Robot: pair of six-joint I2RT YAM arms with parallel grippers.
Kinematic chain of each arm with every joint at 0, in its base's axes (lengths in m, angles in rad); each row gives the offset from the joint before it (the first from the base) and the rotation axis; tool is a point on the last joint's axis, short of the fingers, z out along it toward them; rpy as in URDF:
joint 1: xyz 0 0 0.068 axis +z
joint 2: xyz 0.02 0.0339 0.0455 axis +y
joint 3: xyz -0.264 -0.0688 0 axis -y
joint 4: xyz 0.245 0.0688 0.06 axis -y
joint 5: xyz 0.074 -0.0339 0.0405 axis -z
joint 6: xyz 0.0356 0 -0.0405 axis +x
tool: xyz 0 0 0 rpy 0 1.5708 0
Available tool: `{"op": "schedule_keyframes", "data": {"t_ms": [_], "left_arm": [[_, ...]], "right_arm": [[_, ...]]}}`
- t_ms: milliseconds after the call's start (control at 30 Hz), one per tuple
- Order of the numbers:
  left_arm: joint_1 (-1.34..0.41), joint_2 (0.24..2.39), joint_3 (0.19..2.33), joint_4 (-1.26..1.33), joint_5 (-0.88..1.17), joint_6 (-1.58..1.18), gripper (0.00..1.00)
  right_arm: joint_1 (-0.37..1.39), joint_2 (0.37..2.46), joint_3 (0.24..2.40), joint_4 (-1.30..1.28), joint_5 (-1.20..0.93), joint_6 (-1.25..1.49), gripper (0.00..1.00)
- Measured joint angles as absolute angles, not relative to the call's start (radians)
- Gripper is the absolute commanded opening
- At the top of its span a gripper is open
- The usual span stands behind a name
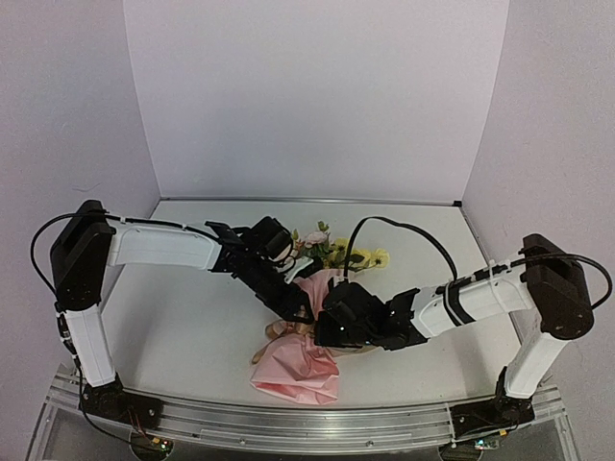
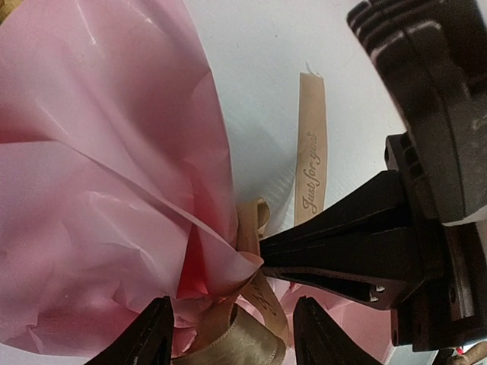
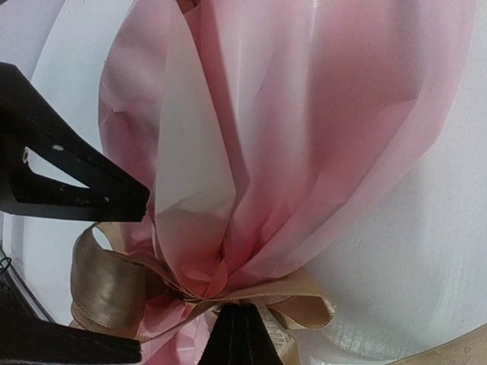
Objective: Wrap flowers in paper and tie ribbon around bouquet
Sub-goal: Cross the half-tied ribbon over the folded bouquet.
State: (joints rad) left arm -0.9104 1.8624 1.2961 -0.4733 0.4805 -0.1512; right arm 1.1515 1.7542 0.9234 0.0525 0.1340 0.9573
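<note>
The tabletop (image 1: 183,317) is a flat white surface enclosed by plain pale walls (image 1: 317,96) on the left, rear and right, with a metal rail (image 1: 288,423) along its near edge. The left arm reaches in from the left wall side, and the left tool (image 2: 232,308) stands with its jaws partly apart at the bouquet (image 1: 322,281). A gold-tan loop of the ribbon (image 3: 106,281) lies in the gap between the jaws; firm clamping of the loop cannot be confirmed. Ahead of this tool and to its left, the paper (image 2: 99,190) spreads in soft pink folds. A free ribbon end printed "Just for you" lies flat on the tabletop farther ahead. The bouquet lies at mid-tabletop between the two tools. The flowers (image 1: 338,252) point toward the rear wall, and the paper skirt fans toward the rail. The right tool (image 3: 240,323) enters from the right with its jaws closed together. Its tip rests against the ribbon at the gathered waist, directly ahead of it, and the paper cone opens beyond. Whether a strand is pinched in that tip cannot be told.
</note>
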Motion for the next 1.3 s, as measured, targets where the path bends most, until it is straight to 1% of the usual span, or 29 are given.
{"op": "schedule_keyframes", "data": {"t_ms": [100,267,333,367,500,767,967,1033,1300], "left_arm": [[-0.919,1.870,1.296,-0.486,0.465,-0.146,0.52],[-0.927,1.871,1.296,-0.493,0.446,-0.136,0.45],[-0.929,1.871,1.296,-0.497,0.442,-0.130,0.43],[-0.930,1.871,1.296,-0.498,0.442,-0.128,0.43],[-0.932,1.871,1.296,-0.499,0.444,-0.127,0.49],[-0.933,1.871,1.296,-0.498,0.490,-0.123,0.50],[-0.935,1.874,1.296,-0.498,0.494,-0.122,0.41],[-0.937,1.880,1.296,-0.498,0.492,-0.123,0.36],[-0.939,1.903,1.296,-0.498,0.455,-0.129,0.08]], "right_arm": [[1.151,1.754,0.923,0.053,0.131,0.963,0.00],[1.151,1.754,0.923,0.053,0.126,0.971,0.00],[1.151,1.754,0.923,0.054,0.123,0.973,0.00],[1.150,1.754,0.923,0.054,0.122,0.974,0.00],[1.150,1.755,0.923,0.054,0.118,0.980,0.00],[1.148,1.769,0.923,0.059,0.113,0.992,0.00],[1.142,1.769,0.923,0.060,0.111,0.997,0.00],[1.140,1.769,0.923,0.060,0.109,0.997,0.00],[1.139,1.769,0.926,0.059,0.099,0.997,0.00]]}}
